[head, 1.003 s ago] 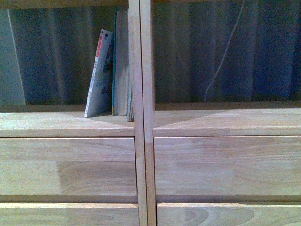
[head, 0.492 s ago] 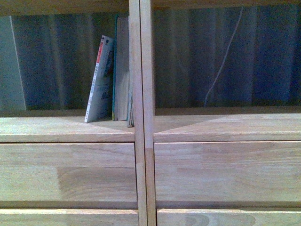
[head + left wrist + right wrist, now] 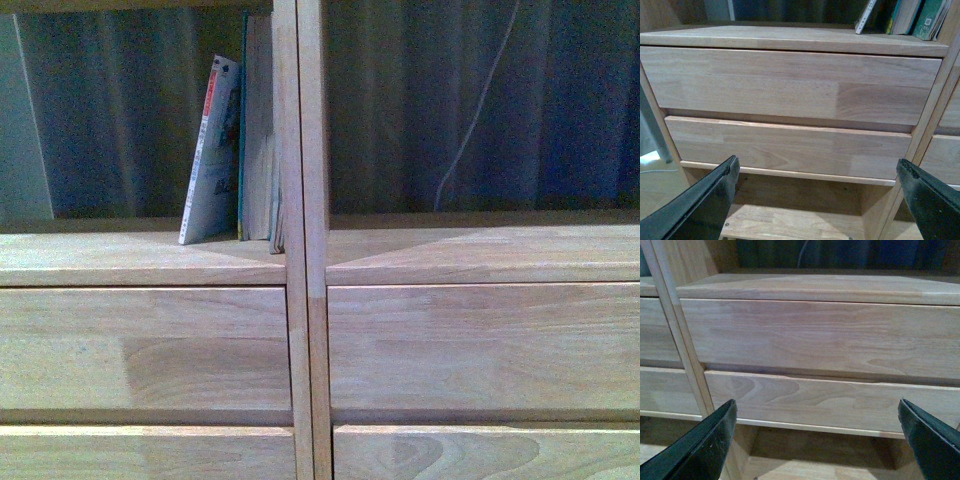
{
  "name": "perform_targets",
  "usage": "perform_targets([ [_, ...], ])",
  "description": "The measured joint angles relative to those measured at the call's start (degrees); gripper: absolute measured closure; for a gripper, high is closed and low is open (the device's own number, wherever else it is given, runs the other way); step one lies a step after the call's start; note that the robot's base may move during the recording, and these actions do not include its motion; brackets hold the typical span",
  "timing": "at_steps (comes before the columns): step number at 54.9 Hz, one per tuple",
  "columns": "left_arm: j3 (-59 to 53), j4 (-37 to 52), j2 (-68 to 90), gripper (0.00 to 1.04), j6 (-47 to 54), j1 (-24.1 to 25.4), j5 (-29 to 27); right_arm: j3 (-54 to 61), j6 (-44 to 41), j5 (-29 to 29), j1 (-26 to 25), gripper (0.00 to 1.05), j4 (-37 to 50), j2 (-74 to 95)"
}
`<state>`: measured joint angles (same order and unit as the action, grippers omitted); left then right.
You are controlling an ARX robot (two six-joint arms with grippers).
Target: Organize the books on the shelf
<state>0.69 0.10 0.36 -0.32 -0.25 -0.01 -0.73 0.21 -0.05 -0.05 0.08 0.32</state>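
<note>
Wooden shelf (image 3: 140,258) holds leaning books (image 3: 240,140) (left column); both end effectors spread apart, empty.

Shelf (image 3: 150,258) pale natural wood, visible grain, drawer fronts (image 3: 785,85) same tone beyond left gripper (image 3: 817,192) black fingers. Thin book (image 3: 210,160) white, dark characters, red spine marks. Thick books (image 3: 258,140) teal covers, pale page edges. Curtain (image 3: 480,110) dark blue, vertical folds. Right gripper (image 3: 817,435) black.

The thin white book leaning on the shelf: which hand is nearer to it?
Left. The left hand faces the drawers below the thin white book, whose column it shares. The right hand faces the drawers in the other column, without books.
</note>
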Motion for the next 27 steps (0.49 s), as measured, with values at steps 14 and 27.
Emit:
perform_targets([
  [14,0.0,0.0,0.0,0.07,0.0,0.0,0.0,0.0,0.0,0.0,0.0,0.07,0.0,0.0],
  [27,0.0,0.0,0.0,0.07,0.0,0.0,0.0,0.0,0.0,0.0,0.0,0.07,0.0,0.0],
])
